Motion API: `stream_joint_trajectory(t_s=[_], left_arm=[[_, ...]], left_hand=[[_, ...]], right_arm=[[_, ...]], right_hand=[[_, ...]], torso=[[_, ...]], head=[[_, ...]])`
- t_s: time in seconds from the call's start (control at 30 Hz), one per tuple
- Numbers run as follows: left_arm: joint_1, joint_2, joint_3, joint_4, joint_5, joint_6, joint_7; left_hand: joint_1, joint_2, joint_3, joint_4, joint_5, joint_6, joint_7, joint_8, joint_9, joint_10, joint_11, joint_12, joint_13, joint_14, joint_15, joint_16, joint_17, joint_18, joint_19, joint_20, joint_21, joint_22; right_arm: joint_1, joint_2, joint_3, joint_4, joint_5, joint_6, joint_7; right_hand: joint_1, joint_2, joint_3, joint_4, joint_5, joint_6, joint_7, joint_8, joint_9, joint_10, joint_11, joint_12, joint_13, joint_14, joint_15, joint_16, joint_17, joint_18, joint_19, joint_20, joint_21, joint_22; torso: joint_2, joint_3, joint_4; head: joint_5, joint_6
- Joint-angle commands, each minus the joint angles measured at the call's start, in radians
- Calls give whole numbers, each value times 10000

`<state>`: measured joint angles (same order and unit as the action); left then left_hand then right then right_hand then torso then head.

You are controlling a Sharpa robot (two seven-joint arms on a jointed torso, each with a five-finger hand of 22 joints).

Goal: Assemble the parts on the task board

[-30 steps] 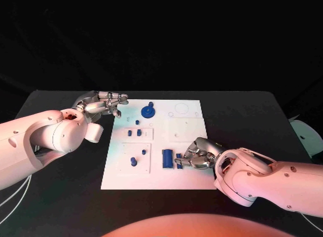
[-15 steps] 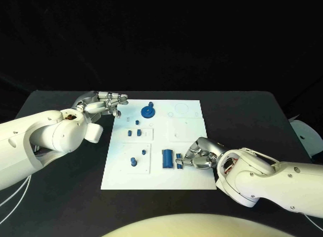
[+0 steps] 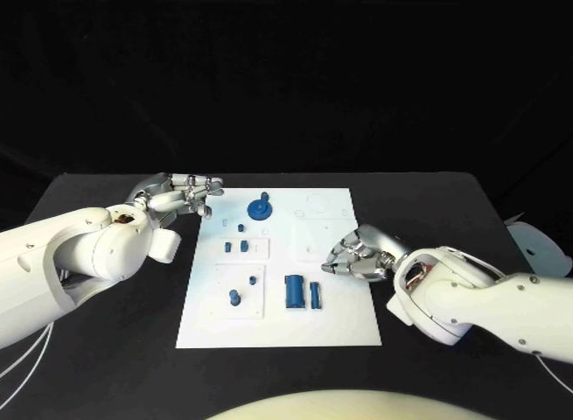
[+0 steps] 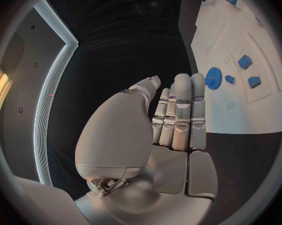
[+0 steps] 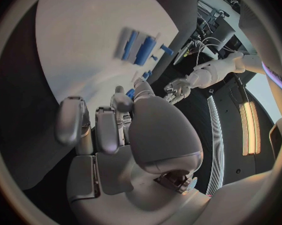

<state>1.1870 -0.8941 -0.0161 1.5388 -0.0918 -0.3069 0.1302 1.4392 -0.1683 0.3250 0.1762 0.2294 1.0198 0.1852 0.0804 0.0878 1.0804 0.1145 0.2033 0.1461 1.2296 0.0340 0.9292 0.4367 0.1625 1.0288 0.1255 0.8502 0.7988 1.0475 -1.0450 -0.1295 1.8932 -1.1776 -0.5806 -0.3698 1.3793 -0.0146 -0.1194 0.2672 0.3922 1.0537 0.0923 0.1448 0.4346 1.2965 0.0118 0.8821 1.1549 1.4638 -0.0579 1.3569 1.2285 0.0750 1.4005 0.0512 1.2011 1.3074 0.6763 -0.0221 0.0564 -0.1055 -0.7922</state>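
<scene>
Curling loosely inward, the fingers [image 3: 343, 255] of the right hand [image 3: 358, 256] hover over the right half of the task board [image 3: 340, 324], right of centre in the frame, and appear to hold nothing. The left hand [image 3: 175, 193] sits at the board's upper left corner; in its wrist view its fingers [image 4: 181, 112] lie straight and close together, grasping nothing.

Just lower left of the right hand, two blue bars, a wider one [image 3: 294, 290] and a slimmer one [image 3: 317, 294], lie side by side, long axes running up and down the frame. They look stiff, light and smooth, probably best pinched across the narrow sides near the middle. A blue gear [image 3: 260, 208] lies flat near the board's top edge, and small blue pegs [image 3: 234, 247] lie left of centre. The board rests on the black tabletop [image 3: 437, 201].
</scene>
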Motion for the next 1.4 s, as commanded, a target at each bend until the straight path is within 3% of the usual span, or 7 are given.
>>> stream_joint_trajectory(t_s=[0.03, 0.2, 0.57, 0.97, 1.0, 1.33, 1.4], left_arm=[[-19, 166, -14, -172, 711, 313, 618], [-71, 453, -35, -529, 1357, 285, 987], [-236, 1425, -41, -2027, 2404, -56, 1900], [-388, 2515, -36, -3263, 2442, -740, 2485], [-371, 2435, -45, -3202, 2271, -408, 1951], [-677, 2039, 18, -2126, 1857, -1701, 2547], [-795, 1886, 42, -1711, 1697, -2200, 2777]], left_hand=[[-167, -20, -148, 35, -37, -73, -34, 59, -23, -86, -3, 78, 23, -135, 15, -30, -34, 208, -208, 27, -198, -172], [-175, 7, -555, 110, -32, -108, -28, 108, -66, -157, 56, 265, 52, -1442, 151, -908, -506, 158, -1025, 180, -1014, -565], [159, 392, -1524, 297, -4, -513, -42, 27, -213, -584, 484, -347, -633, -3398, 1054, -6000, -2774, -236, -3645, 1554, -5386, -3329], [262, 770, -2916, 291, 15, -1149, -465, -193, -245, -1728, 590, -1445, -851, -4305, 1580, -8665, -3760, -748, -3843, 1663, -7378, -5086], [-4154, 1683, -3250, -331, -688, -3863, -888, -804, -878, -4442, 67, -2033, -1461, -6696, 997, -9292, -4367, -921, -5821, 780, -7690, -5945], [-7436, 1683, -3250, -777, -1199, -5905, -1852, -804, -878, -6492, -319, -2033, -1461, -8502, 572, -9292, -4367, -1625, -7232, 127, -8502, -6607], [-7984, 1683, -3250, -856, -1284, -6238, -1852, -804, -878, -6832, -384, -2033, -1461, -8800, 500, -9292, -4367, -1625, -7472, 16, -8502, -6715]], right_arm=[[356, 95, 14, -710, 3599, -232, 3239], [776, 451, 15, -1864, 6175, 158, 4964], [1159, 2292, 104, -5228, 8927, 904, 7349], [1167, 3455, 153, -7115, 9986, 2078, 8020], [1180, 3394, 153, -7032, 9424, 1275, 7416], [787, 3141, 542, -5739, 10224, 197, 7921], [635, 3043, 692, -5240, 10533, -220, 8115]], right_hand=[[430, -9, 69, -152, -217, -208, 136, -179, -69, -1350, 121, -2663, -1935, -438, 128, -1538, -1828, 417, -1009, 105, -2234, 735], [1168, 144, 201, -235, -987, -436, 377, -483, -307, -1848, 377, -4114, -3566, -1648, 359, -5462, -5702, 1077, -2909, 346, -6903, -1359], [2255, 181, 931, -185, -1525, -259, 819, -840, -1250, -1999, 924, -7041, -7787, -3337, 1162, -10051, -8087, 1017, -4306, 1039, -9689, -3749], [1604, -19, 1218, -422, -1836, -633, 1078, -822, -2572, -1985, 1418, -8169, -10408, -3986, 1822, -12808, -10402, 1075, -4886, 1860, -11400, -6417], [-3000, 146, 1194, -1081, -2444, -3614, 466, -1448, -3074, -5307, 940, -8821, -10699, -7217, 1426, -13569, -10913, 445, -7640, 1112, -12011, -8354], [-6500, 146, 1194, -1603, -2932, -5848, 25, -1448, -3500, -7770, 608, -8821, -11549, -9602, 579, -13569, -11382, 205, -9687, 608, -12011, -9909], [-7071, 146, 1194, -1682, -3008, -6218, -49, -1448, -3568, -8177, -118, -8821, -11549, -10000, 579, -13569, -11453, 165, -10029, 519, -12011, -10159]], torso=[[-232, -59, 26], [-467, -125, 19], [-919, -194, -117], [-1090, -130, 70], [-1064, -167, 34], [-1205, 47, -295], [-1246, 108, -390]], head=[[-83, 224], [-200, 700], [-278, 1537], [-36, 1922], [-121, 1880], [526, 1903], [712, 1910]])
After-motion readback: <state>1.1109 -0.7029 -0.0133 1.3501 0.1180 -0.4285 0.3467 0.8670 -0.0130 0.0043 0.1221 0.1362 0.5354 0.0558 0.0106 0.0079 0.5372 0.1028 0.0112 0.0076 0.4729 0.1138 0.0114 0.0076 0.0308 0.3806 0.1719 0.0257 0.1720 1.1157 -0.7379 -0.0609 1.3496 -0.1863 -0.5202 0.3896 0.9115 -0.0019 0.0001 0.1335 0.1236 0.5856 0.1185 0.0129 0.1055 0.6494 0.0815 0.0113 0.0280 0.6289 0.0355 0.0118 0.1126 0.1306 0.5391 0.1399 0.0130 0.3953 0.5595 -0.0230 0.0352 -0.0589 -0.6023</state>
